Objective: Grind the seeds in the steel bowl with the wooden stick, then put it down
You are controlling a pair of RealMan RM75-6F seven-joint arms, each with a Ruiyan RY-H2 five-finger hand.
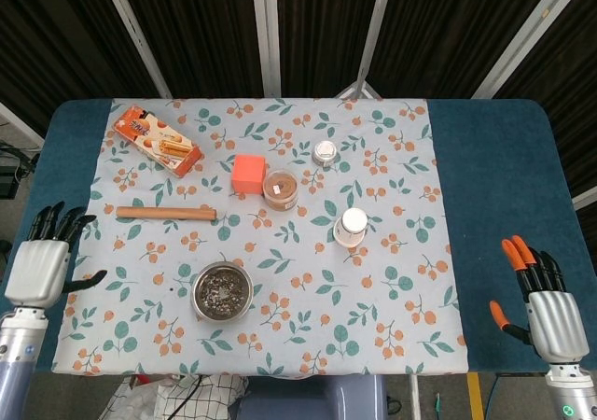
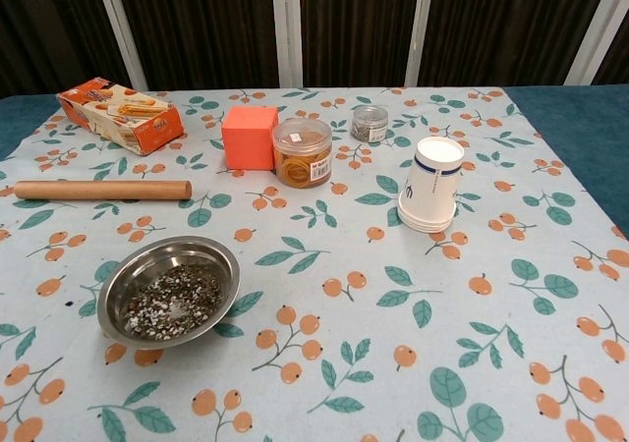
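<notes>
1. The wooden stick (image 1: 166, 213) is lying flat on the bench (image 1: 494, 187), on the flowery cloth (image 1: 392, 280), and nothing is touching it.
2. It is lying longways from left to right, just behind the steel bowl (image 1: 222, 291), which is holding the seeds (image 1: 221, 290).
3. The left hand (image 1: 42, 266) is hovering by the left edge of the bench, with its fingers (image 1: 58, 222) spread apart and holding nothing.
4. The right hand (image 1: 550, 319) is waiting far off at the right edge, with its fingers (image 1: 534, 259) also apart and empty.
5. The stick is sitting a little ahead of the left hand and off to its inner side, so I am thinking the left hand is the one to go for it.
6. The near end of the stick is pointing toward that hand, so it is looking like an easy reach.
</notes>
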